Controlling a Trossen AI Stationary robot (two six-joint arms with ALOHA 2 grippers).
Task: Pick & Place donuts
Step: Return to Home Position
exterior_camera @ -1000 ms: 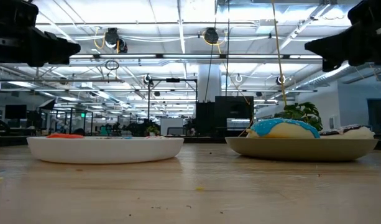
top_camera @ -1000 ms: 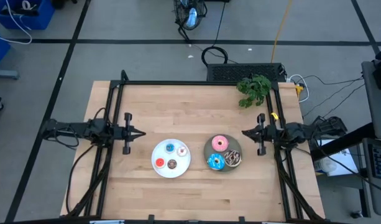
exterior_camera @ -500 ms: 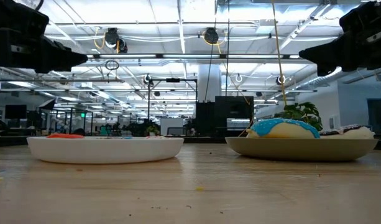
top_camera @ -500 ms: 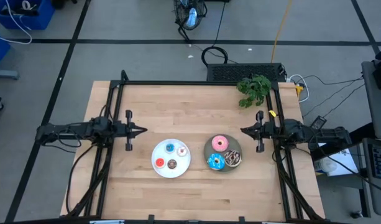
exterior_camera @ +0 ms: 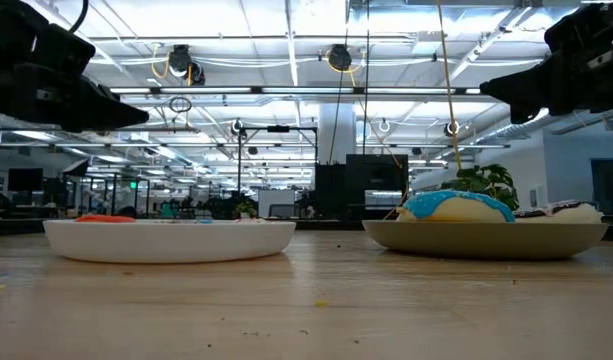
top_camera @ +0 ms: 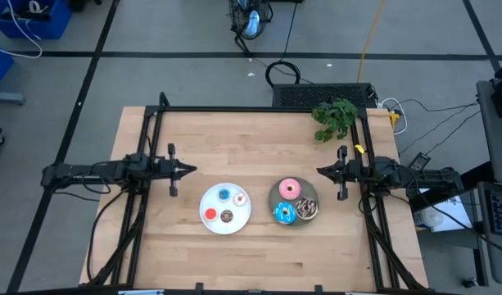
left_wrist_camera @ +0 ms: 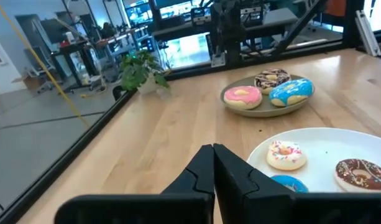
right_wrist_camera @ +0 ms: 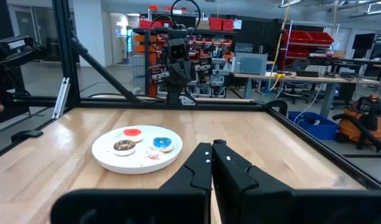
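Observation:
Four tiny donuts lie on the white plate (top_camera: 225, 208): blue (top_camera: 224, 195), pale pink (top_camera: 240, 199), red (top_camera: 210, 215) and brown (top_camera: 226, 217). On the grey plate (top_camera: 277, 197) to its right rest three larger donuts: pink (top_camera: 290, 188), blue-iced (top_camera: 283, 214) and chocolate with white drizzle. My left gripper (top_camera: 192, 170) hovers shut and holds nothing, left of and just beyond the white plate, pointing toward the table's right. My right gripper (top_camera: 319, 172) is shut and holds nothing too, just right of the grey plate, pointing left. Each wrist view shows the fingers closed together (left_wrist_camera: 213, 149) (right_wrist_camera: 212, 146).
A leafy green plant (top_camera: 334, 117) sits at the table's far right corner. A black frame rail (top_camera: 259, 109) runs along the far edge and down both sides. Bare wood lies in front of and behind the plates.
Both arms have swung a little about their bases and now point more squarely across the table at each other. My left gripper has also tipped slightly downward. Both stay shut, and the donuts and plates have not moved.

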